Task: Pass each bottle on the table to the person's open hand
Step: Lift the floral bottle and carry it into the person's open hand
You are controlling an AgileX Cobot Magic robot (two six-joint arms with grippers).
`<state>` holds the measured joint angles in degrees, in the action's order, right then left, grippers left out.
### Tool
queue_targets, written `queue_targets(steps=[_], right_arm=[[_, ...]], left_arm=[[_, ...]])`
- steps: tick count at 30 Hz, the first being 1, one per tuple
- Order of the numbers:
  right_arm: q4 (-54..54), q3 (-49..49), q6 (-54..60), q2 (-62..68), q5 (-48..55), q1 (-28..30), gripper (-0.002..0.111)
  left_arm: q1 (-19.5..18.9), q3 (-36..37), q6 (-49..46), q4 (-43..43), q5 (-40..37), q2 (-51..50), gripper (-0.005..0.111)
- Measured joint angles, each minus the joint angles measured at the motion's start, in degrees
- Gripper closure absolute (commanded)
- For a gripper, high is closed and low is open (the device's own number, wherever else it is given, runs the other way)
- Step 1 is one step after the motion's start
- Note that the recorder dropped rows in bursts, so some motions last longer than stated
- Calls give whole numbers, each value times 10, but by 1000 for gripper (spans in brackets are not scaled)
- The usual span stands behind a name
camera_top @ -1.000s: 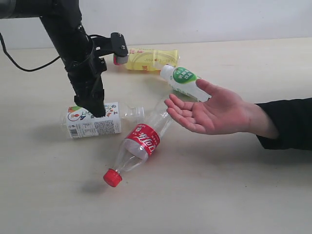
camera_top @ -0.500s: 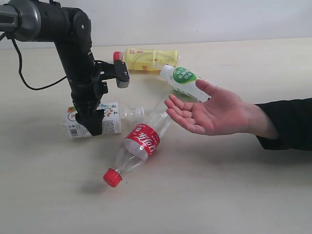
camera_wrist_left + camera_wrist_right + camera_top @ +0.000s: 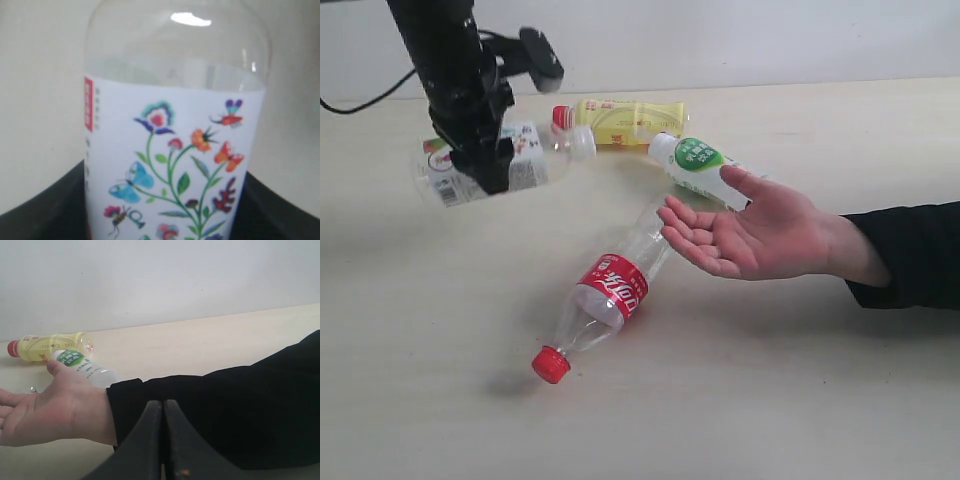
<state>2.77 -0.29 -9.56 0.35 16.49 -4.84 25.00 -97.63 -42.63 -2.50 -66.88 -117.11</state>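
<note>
- A pale beige table (image 3: 820,400) was shown in the exterior view; a person's open hand (image 3: 750,235) was held out from the right, palm up, low over the tabletop, with a dark sleeve behind it.
- The left gripper (image 3: 488,170) was seen at the far left, clamped around the middle of the floral-label bottle (image 3: 530,158); the bottle was held on its side with its neck towards the hand, well apart from the palm; it was judged to be clear of the table.
- In the left wrist view the floral-label bottle (image 3: 175,165) filled the picture, clear plastic above a white label printed with flowers and butterflies; dark jaws were seen against both its sides.
- The right gripper (image 3: 163,432) was seen with its fingers pressed together and nothing between them; it was held near the dark sleeve, and the open hand (image 3: 50,410) was visible beyond it.
- Three other bottles were lying on the table: the red-label bottle (image 3: 610,300), its base near the person's fingertips; the green-label bottle (image 3: 698,165), just behind the thumb; the yellow bottle (image 3: 620,120), farther back.
- The step in hand was judged to be the carrying of the first bottle to the palm; no bottle was seen in the hand.
- The next move was judged to call for a sweep rightwards across the table, kept above the red-label bottle; the bottle would need to be lowered onto the palm, and the jaws parted only once it was supported there.
</note>
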Motion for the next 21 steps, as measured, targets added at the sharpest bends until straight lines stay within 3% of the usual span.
queue_targets(steps=[6,10,12,15,21], right_arm=[[0,0,0,0,0,0,108],[0,0,0,0,0,0,108],[0,0,0,0,0,0,108],[0,0,0,0,0,0,108],[0,0,0,0,0,0,108]], left_arm=[[4,-54,190,148,-6,39,107],[45,-61,244,274,-12,39,107],[69,-61,294,292,-1,39,107],[126,-61,452,292,53,39,107],[163,-63,565,291,76,30,107]])
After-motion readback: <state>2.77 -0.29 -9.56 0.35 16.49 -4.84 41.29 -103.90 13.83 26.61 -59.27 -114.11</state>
